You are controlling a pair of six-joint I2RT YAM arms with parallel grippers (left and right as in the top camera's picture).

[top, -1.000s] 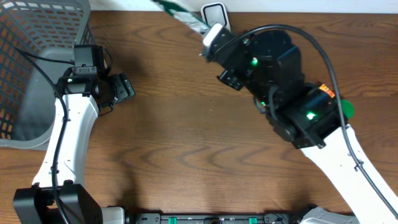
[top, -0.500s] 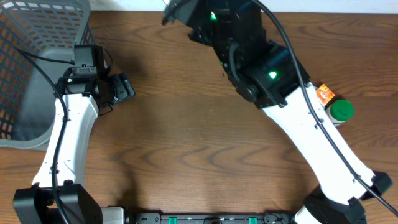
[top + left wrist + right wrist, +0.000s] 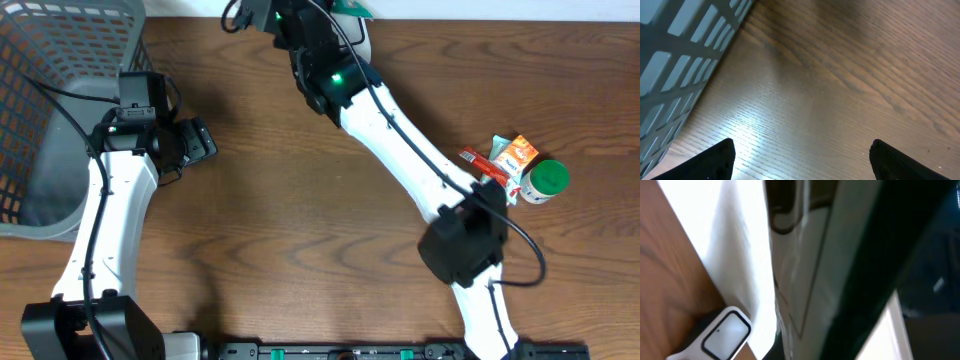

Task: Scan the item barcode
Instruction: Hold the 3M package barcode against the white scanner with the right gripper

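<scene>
Two sets of jaws: my right gripper [image 3: 268, 14] is closed tight on the green-and-white pack [image 3: 810, 270], held just beside the scanner [image 3: 724, 336]; my left gripper [image 3: 800, 162] stands wide open, well away to the scanner's left.

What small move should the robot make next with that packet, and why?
Probably ease the package sideways over the scanner. In the right wrist view the package hangs beside the scanner, not over its window, and no barcode shows yet.
</scene>
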